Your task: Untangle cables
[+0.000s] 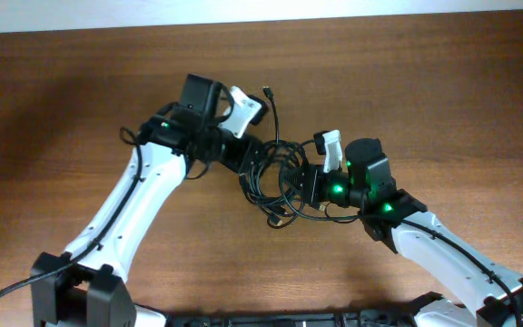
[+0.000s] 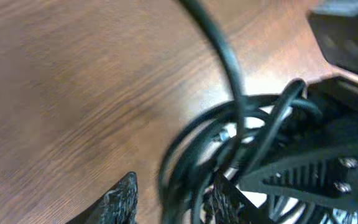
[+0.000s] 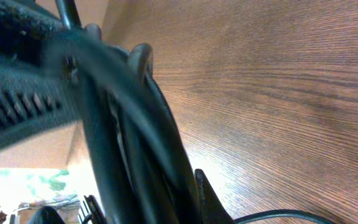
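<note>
Right gripper (image 3: 166, 186) nearest the lens, jaws shut on the cables (image 1: 275, 177), strands packed against the fingers. Left gripper (image 2: 166, 199) at the bundle's 10 o'clock, jaws part open astride the loops, apparently gripping nothing. Bundle sits mid-table (image 1: 62, 109). Advice: regrip one loop, then draw apart slowly.

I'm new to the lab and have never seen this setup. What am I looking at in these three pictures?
Two white robot arms work at a wooden table; one picture looks down from above, the other two come from a camera on each wrist. Between the arms lies a tangle of thin black cables. The right gripper has closed on the cables, which fill its blurry close-up. The left gripper sits at the tangle's other side, its fingers parted with loops between them; whether it grips is unclear.
</note>
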Robot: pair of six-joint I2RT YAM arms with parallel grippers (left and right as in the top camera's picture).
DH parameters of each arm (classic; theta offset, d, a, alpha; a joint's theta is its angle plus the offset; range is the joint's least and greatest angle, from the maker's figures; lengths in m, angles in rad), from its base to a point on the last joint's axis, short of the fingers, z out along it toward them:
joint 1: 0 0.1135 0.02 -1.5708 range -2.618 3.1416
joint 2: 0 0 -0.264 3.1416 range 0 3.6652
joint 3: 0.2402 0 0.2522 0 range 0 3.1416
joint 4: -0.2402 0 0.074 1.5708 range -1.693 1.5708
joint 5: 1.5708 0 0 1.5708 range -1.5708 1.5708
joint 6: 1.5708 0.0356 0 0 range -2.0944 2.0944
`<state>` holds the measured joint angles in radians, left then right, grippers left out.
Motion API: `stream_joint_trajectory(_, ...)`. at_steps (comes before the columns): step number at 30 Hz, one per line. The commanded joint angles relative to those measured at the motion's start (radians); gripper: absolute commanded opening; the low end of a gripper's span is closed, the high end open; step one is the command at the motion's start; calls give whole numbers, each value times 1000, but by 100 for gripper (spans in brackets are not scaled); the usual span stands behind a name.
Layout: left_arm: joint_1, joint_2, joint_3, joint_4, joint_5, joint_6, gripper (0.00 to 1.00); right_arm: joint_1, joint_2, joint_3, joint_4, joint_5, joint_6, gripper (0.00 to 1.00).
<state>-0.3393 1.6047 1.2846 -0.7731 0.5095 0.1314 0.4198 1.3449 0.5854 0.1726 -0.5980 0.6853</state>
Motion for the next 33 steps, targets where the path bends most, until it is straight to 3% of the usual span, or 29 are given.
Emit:
stream_joint_trajectory(1,88,-24,10,5,7,-123,41,5,-8,3,11,5,24,4)
stream_joint_trajectory(6,203,-94,10,-20,101,-158,45,3,-8,3,49,4,103,4)
stream_joint_trajectory(11,265,-242,10,-103,111,-138,47,3,-11,3,250,-164,123,4)
stream_joint_trajectory(17,264,-385,10,-195,66,-127,48,3,-12,3,222,-398,169,4)
stream_joint_trajectory(24,256,-411,7,-272,71,-124,45,3,-12,3,353,-354,162,4)
stream_joint_trajectory(33,131,-408,-86,-224,71,-39,47,3,-11,3,316,-356,162,4)
